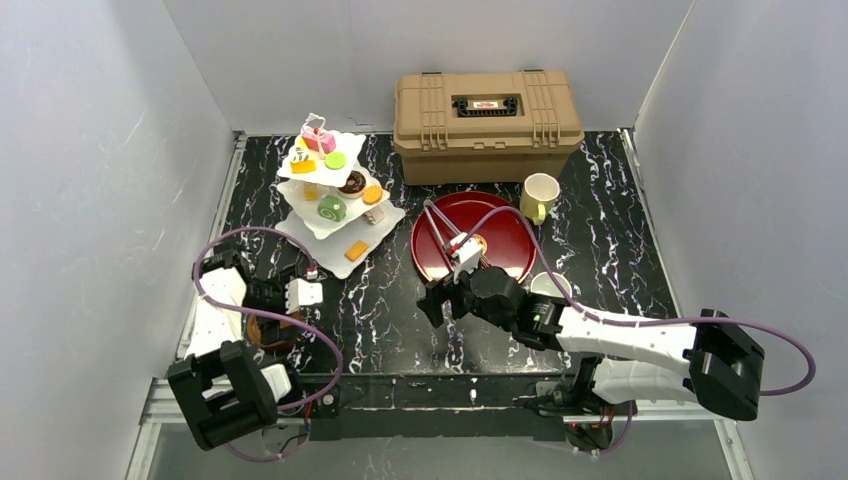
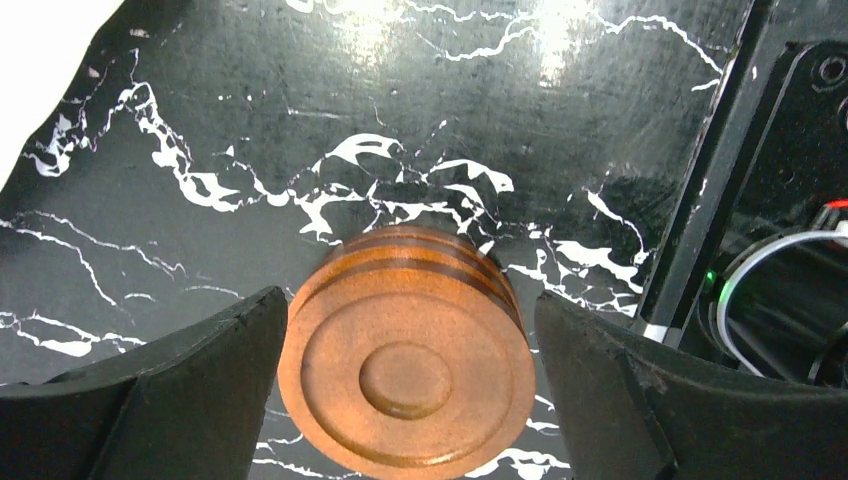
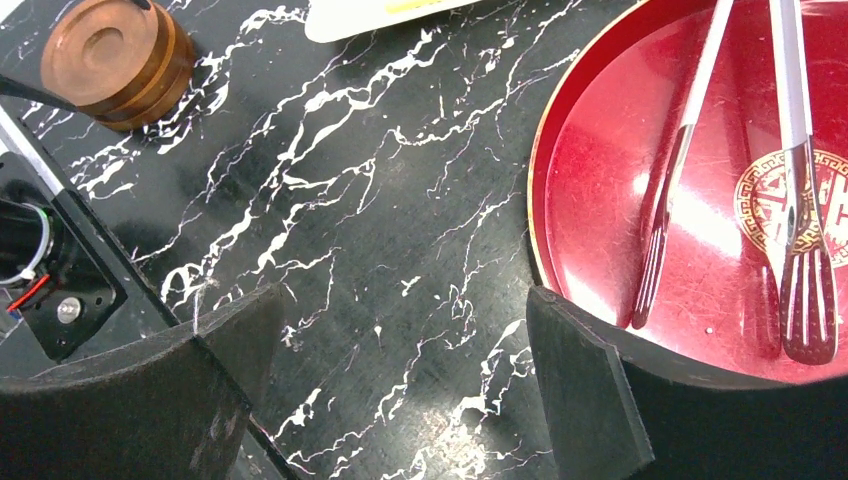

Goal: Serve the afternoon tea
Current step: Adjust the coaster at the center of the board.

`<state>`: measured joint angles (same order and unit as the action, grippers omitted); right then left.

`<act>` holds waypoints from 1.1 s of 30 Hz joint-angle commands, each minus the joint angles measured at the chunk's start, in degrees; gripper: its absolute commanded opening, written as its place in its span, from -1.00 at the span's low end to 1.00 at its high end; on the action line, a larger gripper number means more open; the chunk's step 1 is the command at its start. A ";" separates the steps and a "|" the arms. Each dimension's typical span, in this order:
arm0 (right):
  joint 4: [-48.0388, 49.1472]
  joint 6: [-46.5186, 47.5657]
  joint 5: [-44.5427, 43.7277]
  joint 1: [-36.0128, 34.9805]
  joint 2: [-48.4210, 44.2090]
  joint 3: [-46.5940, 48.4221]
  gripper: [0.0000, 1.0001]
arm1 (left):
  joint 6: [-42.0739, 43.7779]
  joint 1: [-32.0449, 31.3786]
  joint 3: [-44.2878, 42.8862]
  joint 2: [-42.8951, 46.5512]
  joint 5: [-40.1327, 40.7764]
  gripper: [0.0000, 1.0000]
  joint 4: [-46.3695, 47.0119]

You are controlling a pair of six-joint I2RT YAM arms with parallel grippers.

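A stack of brown round coasters (image 2: 405, 365) stands on the black marble table between the fingers of my left gripper (image 2: 412, 400). The jaws are open. The left finger is at the stack's edge and the right one is at the opposite edge. In the top view this gripper (image 1: 268, 318) is at the near left over the coasters (image 1: 262, 336). My right gripper (image 1: 437, 303) is open and empty over bare table (image 3: 400, 370), beside the dark red tray. The white three-tier stand (image 1: 300, 232) holds several toy pastries. A cream-yellow mug (image 1: 540, 195) stands right of the tray. A white mug (image 1: 548, 284) is partly hidden by the right arm.
The dark red tray (image 1: 500, 250) holds metal tongs (image 3: 800, 230) and shows in the right wrist view (image 3: 620, 180). A tan plastic case (image 1: 487, 110) stands at the back. White walls close in both sides. The coasters also show in the right wrist view (image 3: 115, 55).
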<state>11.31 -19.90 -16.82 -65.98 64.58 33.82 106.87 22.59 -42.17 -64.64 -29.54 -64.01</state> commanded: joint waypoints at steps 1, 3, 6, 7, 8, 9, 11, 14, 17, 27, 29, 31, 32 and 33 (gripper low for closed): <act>2.64 -1.10 -1.37 0.40 0.98 1.14 0.97 | -6.28 -2.47 -2.03 -1.84 -2.19 0.81 0.35; 2.81 -1.26 -1.48 0.41 1.14 1.00 0.97 | -7.32 -2.60 -2.20 -2.11 -2.43 0.80 0.31; 2.76 -1.37 -1.25 0.49 1.33 0.85 0.97 | -12.34 -2.68 -4.20 -1.78 -2.57 0.87 0.20; 2.80 -1.37 -1.22 0.50 1.34 0.89 0.97 | -13.03 -2.57 -5.00 -2.16 -1.23 0.95 -0.07; 2.90 -1.37 -1.24 0.47 1.41 0.83 0.97 | -12.25 -2.35 -5.31 -2.47 1.06 0.96 -0.16; 2.99 -1.34 -1.28 0.49 1.43 0.81 0.97 | -10.47 -1.68 -5.22 -2.69 3.08 0.96 -0.03; 3.22 -1.24 -1.24 0.50 1.46 0.89 0.97 | -6.93 0.58 -5.46 -3.67 6.11 0.97 0.18; 3.29 -1.13 -1.45 0.58 1.30 0.86 0.97 | -3.05 2.17 -7.12 -7.35 10.11 0.96 -3.05; 3.37 -0.87 -1.65 0.67 0.93 0.79 0.97 | -2.53 2.21 -6.74 -9.28 10.16 0.96 -2.01; 3.19 -1.30 -2.38 1.02 -0.20 -0.42 0.97 | -7.05 -1.20 -2.01 -10.76 6.93 0.96 5.89; 3.19 -1.44 -2.55 1.11 -0.09 -0.36 0.97 | -7.09 -1.73 -0.73 -10.91 7.17 0.87 7.04; 3.19 -1.55 -2.73 1.17 -0.15 -0.29 0.97 | -7.79 -1.93 -0.67 -11.36 7.19 0.67 7.36; 3.13 -1.54 -2.86 1.24 -0.20 -0.20 0.97 | -8.08 -2.00 -0.83 -11.69 7.40 0.52 7.39; 3.04 -1.57 -3.06 1.28 -0.30 -0.16 0.97 | -8.20 -1.99 -1.01 -11.99 7.92 0.38 7.45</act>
<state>12.10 -20.88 -18.11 -65.04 65.93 33.82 99.02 21.10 -44.66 -75.02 -21.52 -57.25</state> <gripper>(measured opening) 0.983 0.819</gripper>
